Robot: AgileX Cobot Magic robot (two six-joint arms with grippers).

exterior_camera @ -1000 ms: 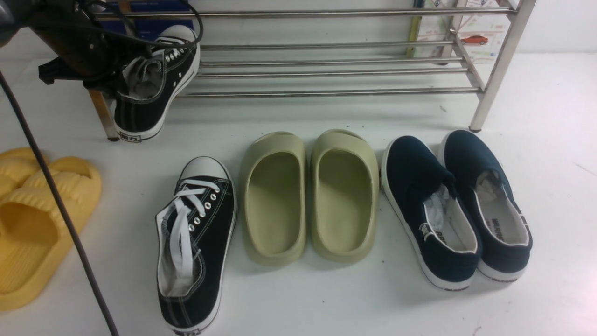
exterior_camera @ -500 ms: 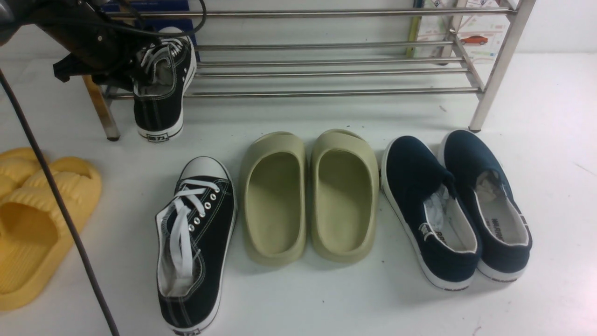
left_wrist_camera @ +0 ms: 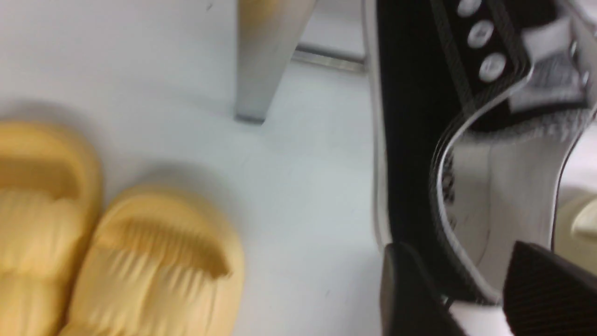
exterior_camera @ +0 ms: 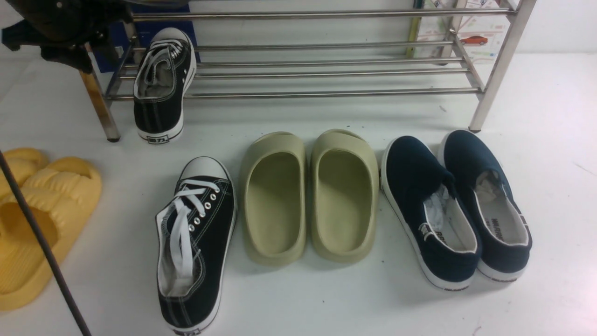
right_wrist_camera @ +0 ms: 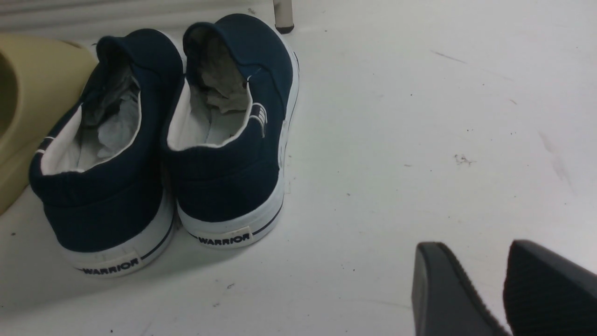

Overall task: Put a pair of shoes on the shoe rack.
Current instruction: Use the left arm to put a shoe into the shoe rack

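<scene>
Black canvas with white laces: one sneaker (exterior_camera: pixel 161 88) sits tilted at the left end of the shoe rack (exterior_camera: pixel 326 72), toe on the lower bars, heel down past the near bar. Its mate (exterior_camera: pixel 196 242) lies nearer on the table (exterior_camera: pixel 298 303), left of the olive slides (exterior_camera: pixel 310 200). My left arm (exterior_camera: pixel 51 28) is at the far left corner, apart from the racked sneaker. From my left wrist, my left pincer (left_wrist_camera: pixel 461 284) is released, fingers spread, the sneaker's heel collar showing between them. From my right wrist, my right pincer (right_wrist_camera: pixel 480 254) stands parted and empty over the table, near the navy slip-ons (right_wrist_camera: pixel 224 154).
</scene>
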